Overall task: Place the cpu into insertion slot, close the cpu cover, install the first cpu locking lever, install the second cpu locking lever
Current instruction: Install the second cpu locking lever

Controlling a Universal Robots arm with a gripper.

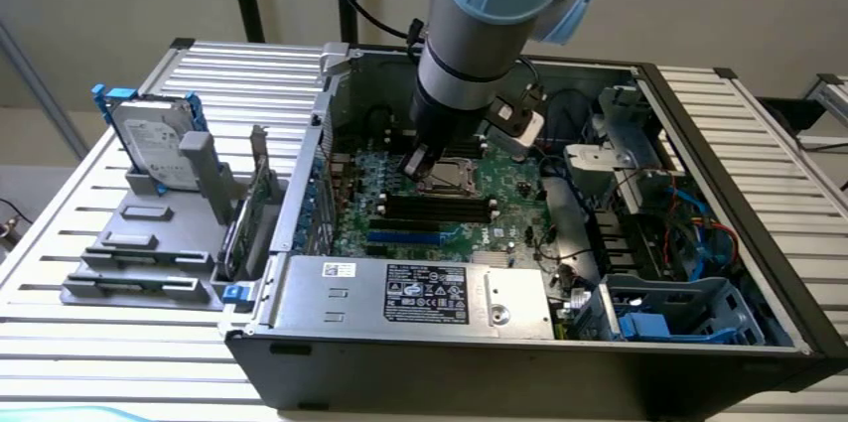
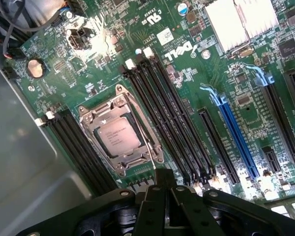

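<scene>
Hovering just above the insertion slot (image 2: 120, 136), the gripper (image 2: 163, 189) has its fingers pinched fully together and carries nothing. Seen from outside, the gripper (image 1: 421, 166) hangs low inside the open computer case (image 1: 742, 273), its tip at the edge of the insertion slot (image 1: 455, 176) on the green circuit board (image 2: 187, 73).

Inside the slot the cpu (image 2: 118, 135) already lies flat, its pale metal face showing through the cut-out of the cpu cover (image 2: 99, 114), which looks folded down around it. A thin locking lever (image 2: 146, 142) runs along the slot's side nearest the long black memory slots (image 2: 167, 120).

Risk, as I judge it: the levers are thin and springy, so a closed fingertip pushing slightly off line could slip past one and scrape the board beside the slot, or press the cover unevenly onto the chip.
</scene>
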